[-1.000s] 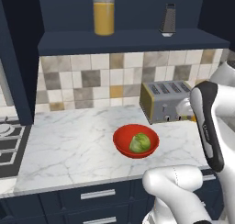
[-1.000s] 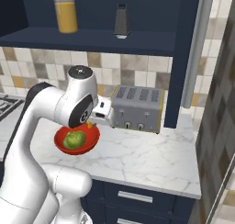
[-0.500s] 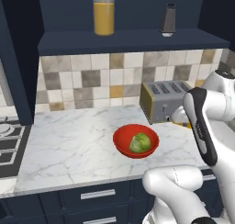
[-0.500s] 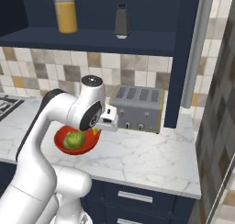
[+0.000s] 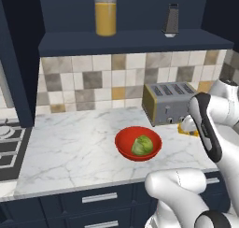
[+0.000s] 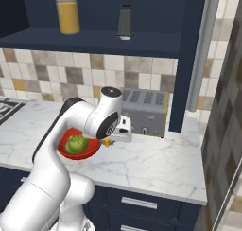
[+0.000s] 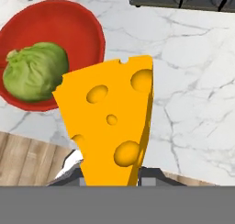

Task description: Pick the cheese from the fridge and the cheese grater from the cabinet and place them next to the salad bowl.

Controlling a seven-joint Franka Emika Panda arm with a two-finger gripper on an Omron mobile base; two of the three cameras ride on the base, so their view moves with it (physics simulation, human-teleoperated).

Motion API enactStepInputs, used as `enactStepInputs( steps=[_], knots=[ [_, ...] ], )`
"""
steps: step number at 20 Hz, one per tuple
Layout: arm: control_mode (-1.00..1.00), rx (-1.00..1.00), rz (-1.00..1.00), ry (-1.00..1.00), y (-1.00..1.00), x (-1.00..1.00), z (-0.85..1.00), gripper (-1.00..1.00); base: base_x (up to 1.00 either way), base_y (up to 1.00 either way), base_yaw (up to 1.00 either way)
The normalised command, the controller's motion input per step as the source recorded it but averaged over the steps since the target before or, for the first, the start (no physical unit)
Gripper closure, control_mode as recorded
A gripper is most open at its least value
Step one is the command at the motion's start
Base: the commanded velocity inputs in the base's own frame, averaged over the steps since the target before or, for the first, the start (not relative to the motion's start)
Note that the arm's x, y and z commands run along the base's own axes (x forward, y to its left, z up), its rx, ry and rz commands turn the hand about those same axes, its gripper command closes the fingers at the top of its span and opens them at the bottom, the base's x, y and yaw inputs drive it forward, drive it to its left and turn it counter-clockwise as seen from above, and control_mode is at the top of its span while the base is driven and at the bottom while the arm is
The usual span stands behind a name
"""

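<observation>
My gripper is shut on the cheese, a yellow-orange holed wedge that lies flat between the fingers. It hangs low over the marble counter, just right of the red salad bowl holding a green lettuce head. From the right base camera the gripper is between the bowl and the toaster, with a sliver of cheese below it. The cheese grater stands upright on the navy cabinet's shelf, also the grater. The grey fridge lines the right edge.
A silver toaster stands against the tiled wall right behind the gripper. A tall jar of orange liquid is on the shelf left of the grater. A stove borders the counter at the left. Navy drawers run below the counter edge.
The arm has brought the hand with the cheese a little lower over the counter beside the bowl, in front of the toaster. The bowl has not moved.
</observation>
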Motion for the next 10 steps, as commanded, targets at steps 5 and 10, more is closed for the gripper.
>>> enactStepInputs(
  steps=[5, 10],
  knots=[
    [-1.00, 0.01, 0.05, 0.02, -0.02, 0.41, -0.36, 1.00, 0.00, 0.00, 0.00],
    [-1.00, 0.03, 0.05, 0.00, 0.00, 0.38, -0.29, 1.00, 0.00, 0.00, 0.00]
  ],
)
